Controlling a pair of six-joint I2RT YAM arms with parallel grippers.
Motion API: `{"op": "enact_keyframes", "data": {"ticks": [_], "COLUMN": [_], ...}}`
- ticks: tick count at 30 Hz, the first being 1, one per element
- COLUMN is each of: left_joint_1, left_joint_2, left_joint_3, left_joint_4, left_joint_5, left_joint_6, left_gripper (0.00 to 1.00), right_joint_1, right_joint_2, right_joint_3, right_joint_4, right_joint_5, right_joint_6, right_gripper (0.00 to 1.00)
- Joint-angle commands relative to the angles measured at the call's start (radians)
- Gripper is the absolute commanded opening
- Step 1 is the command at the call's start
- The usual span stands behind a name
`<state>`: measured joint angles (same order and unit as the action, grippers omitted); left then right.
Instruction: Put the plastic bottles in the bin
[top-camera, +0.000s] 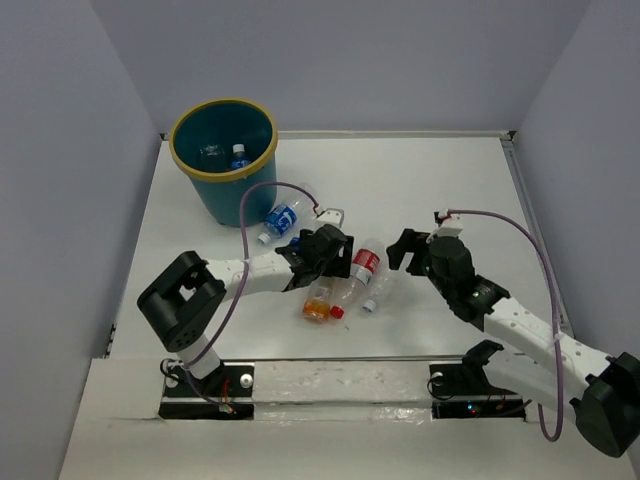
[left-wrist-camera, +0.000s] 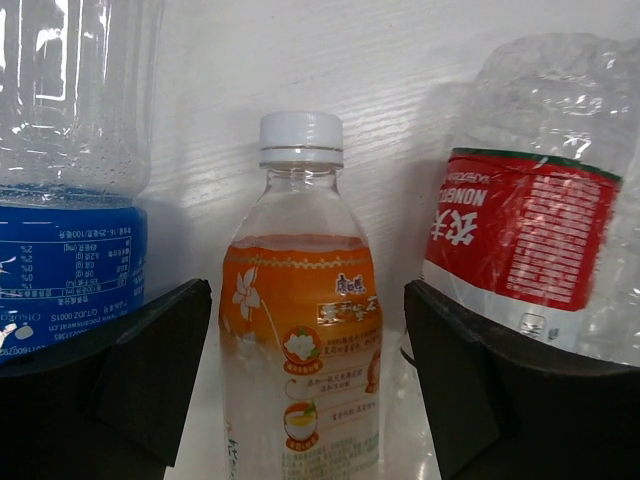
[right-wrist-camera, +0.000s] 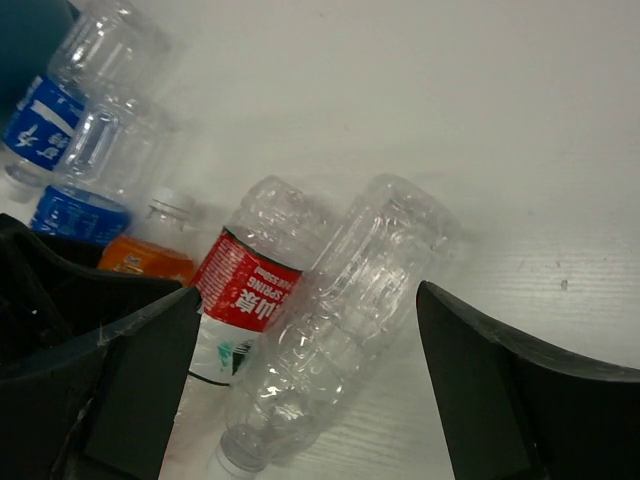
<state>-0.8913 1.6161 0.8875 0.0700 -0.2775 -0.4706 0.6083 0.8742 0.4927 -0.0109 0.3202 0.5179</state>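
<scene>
White counter and pale grey walls are framing the scene, with the bin (top-camera: 222, 150) standing at the far left corner and at least one bottle already lying inside it. The remaining plastic bottles (top-camera: 345, 285) are lying on their sides in a loose cluster mid-counter, plus a blue-labelled bottle (top-camera: 280, 218) resting just beside the bin's foot.

The left pincer (top-camera: 318, 255) is hanging low over the cluster with its jaws spread wide. In the wrist view the orange bottle (left-wrist-camera: 300, 340) is sitting squarely between the two fingers (left-wrist-camera: 130, 380). Its long axis is running straight away from the camera, white cap at the far end, so the jaws are straddling its body across the width. No contact is showing on either side. The red-labelled bottle (left-wrist-camera: 530, 240) is crowding the right finger.

The right pincer (top-camera: 408, 248) is also standing wide and holding nothing, aiming at a clear bottle (right-wrist-camera: 340, 310) lying slantwise between its fingers, neck toward the camera.

The left arm is the nearer one to the bin, which is lying beyond and to the left of its pincer.
</scene>
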Motion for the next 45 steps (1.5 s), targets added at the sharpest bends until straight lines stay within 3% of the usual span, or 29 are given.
{"op": "enact_keyframes", "data": {"ticks": [1, 5, 9, 12, 22, 27, 31, 32, 33, 38, 45], "left_joint_1": [-0.008, -0.008, -0.008, -0.008, -0.011, -0.009, 0.008, 0.035, 0.060, 0.305, 0.537], "left_joint_2": [0.036, 0.048, 0.041, 0.002, -0.280, -0.413, -0.415, -0.406, -0.398, -0.331, -0.224], "left_joint_3": [0.033, 0.025, 0.016, 0.007, 0.028, 0.143, 0.299, 0.362, 0.395, 0.606, 0.760], "left_joint_4": [-0.019, -0.012, -0.003, 0.004, -0.027, -0.065, -0.068, -0.068, -0.068, -0.068, 0.005], "left_joint_5": [-0.061, -0.081, -0.084, -0.068, 0.012, -0.041, -0.130, -0.144, -0.152, -0.103, -0.153], "left_joint_6": [0.018, 0.020, 0.024, 0.029, 0.026, 0.059, 0.141, 0.174, 0.187, 0.214, 0.286], "left_gripper": [0.87, 0.81, 0.69, 0.51, 0.45, 0.45, 0.44, 0.44, 0.44, 0.44, 0.43], "right_joint_1": [-0.018, -0.027, -0.048, -0.088, -0.120, -0.120, -0.120, -0.120, -0.120, -0.120, -0.120], "right_joint_2": [0.066, 0.166, 0.236, 0.310, 0.413, 0.398, 0.347, 0.336, 0.327, 0.243, 0.115], "right_joint_3": [-0.011, 0.021, 0.035, 0.047, 0.034, 0.007, -0.019, -0.025, -0.029, -0.074, -0.111], "right_joint_4": [-0.024, -0.012, 0.012, 0.055, 0.166, 0.175, 0.175, 0.175, 0.173, 0.155, 0.131], "right_joint_5": [0.034, 0.029, 0.034, 0.014, -0.035, -0.014, 0.010, 0.011, 0.013, 0.020, 0.017], "right_joint_6": [0.063, 0.080, 0.103, 0.122, 0.166, 0.186, 0.191, 0.195, 0.197, 0.194, 0.174], "right_gripper": [0.98, 0.99, 0.97, 0.95, 0.89, 0.77, 0.63, 0.55, 0.54, 0.50, 0.47]}}
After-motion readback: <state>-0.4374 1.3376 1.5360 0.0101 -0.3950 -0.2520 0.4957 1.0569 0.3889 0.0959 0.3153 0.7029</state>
